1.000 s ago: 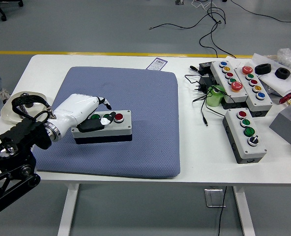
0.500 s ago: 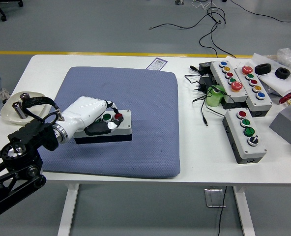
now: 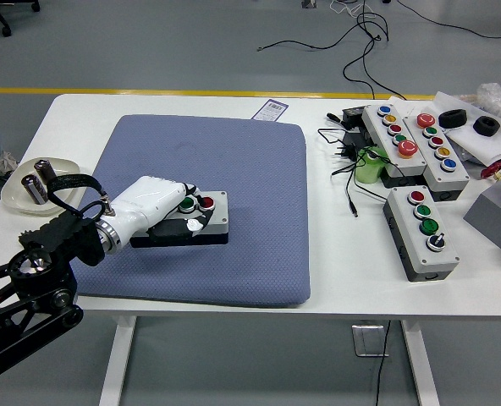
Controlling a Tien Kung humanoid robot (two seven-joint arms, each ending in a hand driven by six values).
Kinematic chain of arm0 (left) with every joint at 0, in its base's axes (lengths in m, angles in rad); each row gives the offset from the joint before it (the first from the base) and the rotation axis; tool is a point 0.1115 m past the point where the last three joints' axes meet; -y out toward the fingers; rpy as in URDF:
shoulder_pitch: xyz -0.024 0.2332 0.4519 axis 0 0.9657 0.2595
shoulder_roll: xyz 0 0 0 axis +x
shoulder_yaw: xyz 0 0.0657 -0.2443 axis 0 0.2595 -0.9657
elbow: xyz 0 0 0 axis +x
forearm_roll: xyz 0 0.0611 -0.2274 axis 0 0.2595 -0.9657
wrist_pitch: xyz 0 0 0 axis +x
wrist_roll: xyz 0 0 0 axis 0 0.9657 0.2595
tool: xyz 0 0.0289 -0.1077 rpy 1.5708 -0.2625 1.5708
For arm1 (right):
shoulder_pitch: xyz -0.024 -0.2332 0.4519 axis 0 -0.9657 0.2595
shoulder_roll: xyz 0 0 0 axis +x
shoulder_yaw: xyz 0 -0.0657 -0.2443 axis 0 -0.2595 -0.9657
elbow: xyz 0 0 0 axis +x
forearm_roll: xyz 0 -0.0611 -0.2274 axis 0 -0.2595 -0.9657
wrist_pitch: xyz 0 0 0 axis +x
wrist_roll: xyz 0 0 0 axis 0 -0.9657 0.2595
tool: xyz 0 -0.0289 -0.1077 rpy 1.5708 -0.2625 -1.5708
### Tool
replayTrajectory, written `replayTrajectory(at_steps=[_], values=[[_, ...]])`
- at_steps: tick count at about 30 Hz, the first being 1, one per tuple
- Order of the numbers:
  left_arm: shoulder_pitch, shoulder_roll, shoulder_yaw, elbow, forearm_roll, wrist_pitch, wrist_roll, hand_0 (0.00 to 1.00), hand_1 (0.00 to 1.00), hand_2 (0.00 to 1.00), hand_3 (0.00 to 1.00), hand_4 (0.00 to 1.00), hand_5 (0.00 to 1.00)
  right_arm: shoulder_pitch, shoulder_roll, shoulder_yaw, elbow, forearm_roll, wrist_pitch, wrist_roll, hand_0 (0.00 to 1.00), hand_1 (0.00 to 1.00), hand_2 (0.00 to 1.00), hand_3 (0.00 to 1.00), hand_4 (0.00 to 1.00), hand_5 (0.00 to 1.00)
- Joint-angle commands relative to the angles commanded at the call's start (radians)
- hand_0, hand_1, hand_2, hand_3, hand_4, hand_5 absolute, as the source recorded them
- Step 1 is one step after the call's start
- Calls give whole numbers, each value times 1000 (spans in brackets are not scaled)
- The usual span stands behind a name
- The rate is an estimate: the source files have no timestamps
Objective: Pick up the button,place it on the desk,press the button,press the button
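White plastic covers the left hand [image 3: 162, 205], which lies over the left half of the grey button box [image 3: 185, 222] on the blue mat [image 3: 233, 182]. Its fingers curl down onto the top of the box, with dark fingertips [image 3: 193, 227] resting just beside the green button [image 3: 186, 204] and the red button [image 3: 206, 202]; whether a fingertip actually depresses a button cannot be told. The hand does not clamp the box, only rests on it from above. The box sits flat on the mat, toward its left and lower part, long side running left to right. The black left arm [image 3: 39, 271] enters from the lower left corner. The right arm is out of view.

The mat covers the left and middle of the white bench [image 3: 335, 254]. On the right side of the bench lie three more button boxes: one near box [image 3: 425, 230] with red, green and black controls, and two long boxes [image 3: 415, 144] side by side farther back, each with a row of coloured buttons. A green object [image 3: 370, 165] and loose black cables [image 3: 344, 156] lie between them and the mat. A shallow dish [image 3: 18, 190] holding small dark cylinders stands at the left edge of the bench. A small printed card [image 3: 272, 109] lies just beyond the far edge of the mat.
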Motion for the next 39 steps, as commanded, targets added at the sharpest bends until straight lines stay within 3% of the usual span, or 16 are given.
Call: replayTrajectory(at_steps=[11, 32, 36, 39], values=[[-23, 1, 4, -18, 7, -2, 2, 2, 2, 2, 685, 566, 998, 0, 0, 7, 0, -7, 0, 1, 522, 682, 722, 645, 326, 164], [-32, -11, 29, 31, 7, -33, 5, 2, 2, 2, 684, 567, 998, 2, 0, 11, 0, -12, 0, 2, 520, 683, 722, 645, 327, 161], [-29, -8, 20, 22, 8, -25, 2, 2, 2, 2, 684, 567, 998, 2, 0, 11, 0, -13, 0, 2, 520, 683, 722, 645, 327, 161], [-20, -5, -11, -2, 3, 5, -8, 2, 2, 2, 684, 567, 998, 1, 0, 11, 0, -12, 0, 2, 519, 683, 722, 644, 327, 160]])
